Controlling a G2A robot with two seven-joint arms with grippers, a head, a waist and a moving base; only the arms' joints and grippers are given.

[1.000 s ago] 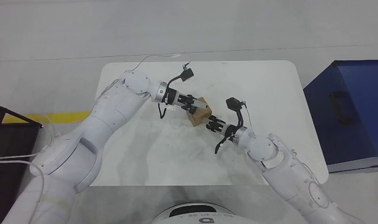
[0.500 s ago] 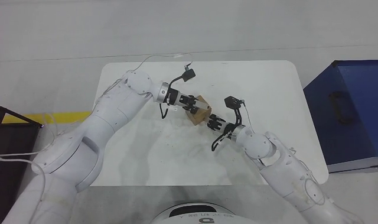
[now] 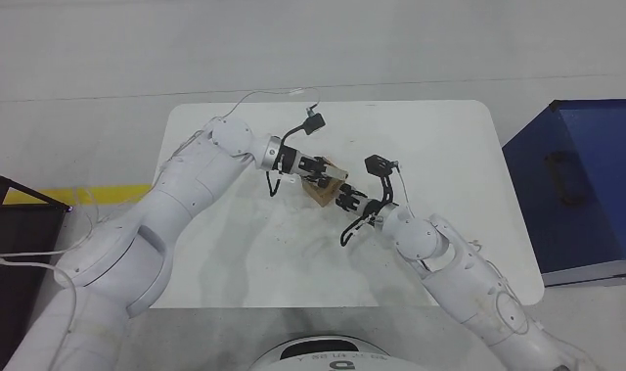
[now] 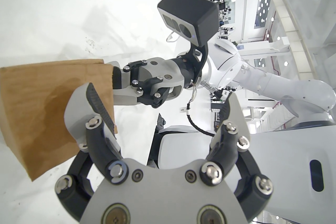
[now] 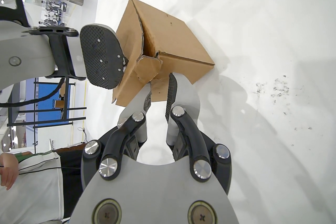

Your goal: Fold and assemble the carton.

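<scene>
Right wrist view shows brown carton [image 5: 173, 38] with ragged, half-closed end flaps [image 5: 147, 70].

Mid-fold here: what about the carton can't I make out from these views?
Left wrist view: right gripper fingertips go behind the carton; carton cut by frame edge.
Right wrist view: carton's inside, hidden by its flaps and a pad of the left gripper.
Top view: flap positions, too small and under both grippers.

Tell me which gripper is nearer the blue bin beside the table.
Right. The right gripper is at the carton on the side toward the blue bin; the left gripper, open, is at its far side.
</scene>
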